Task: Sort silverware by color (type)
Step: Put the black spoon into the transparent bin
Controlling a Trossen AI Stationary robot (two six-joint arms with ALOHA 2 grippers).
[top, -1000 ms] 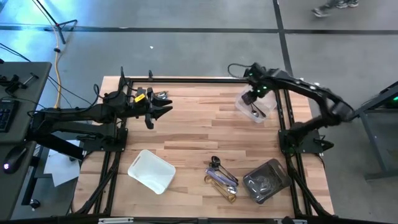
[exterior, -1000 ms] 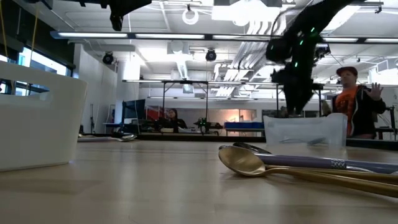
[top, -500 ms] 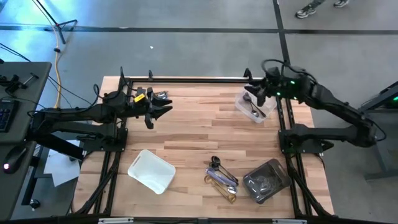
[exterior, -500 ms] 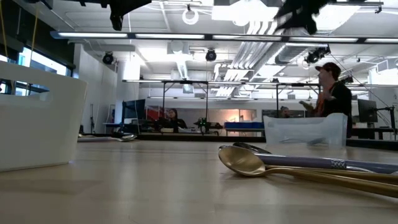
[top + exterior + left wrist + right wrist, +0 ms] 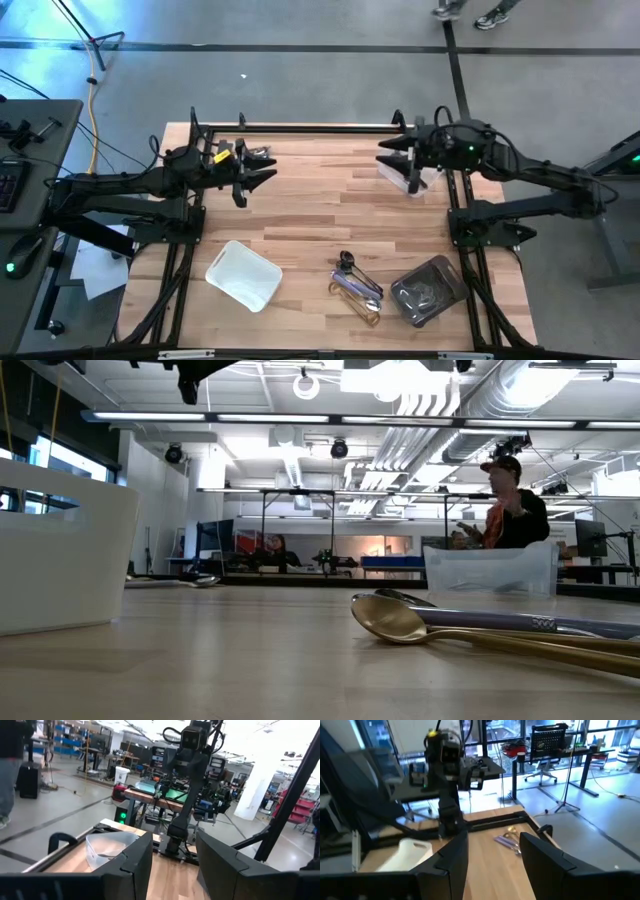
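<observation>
Right now your left gripper (image 5: 262,176) and right gripper (image 5: 393,158) hover spread and empty near the bench's (image 5: 320,210) far edge; silverware (image 5: 358,288) lies near its front edge.

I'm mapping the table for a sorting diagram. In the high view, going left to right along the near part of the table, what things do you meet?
White tray → loose pile of silverware → grey tray holding utensils.
</observation>
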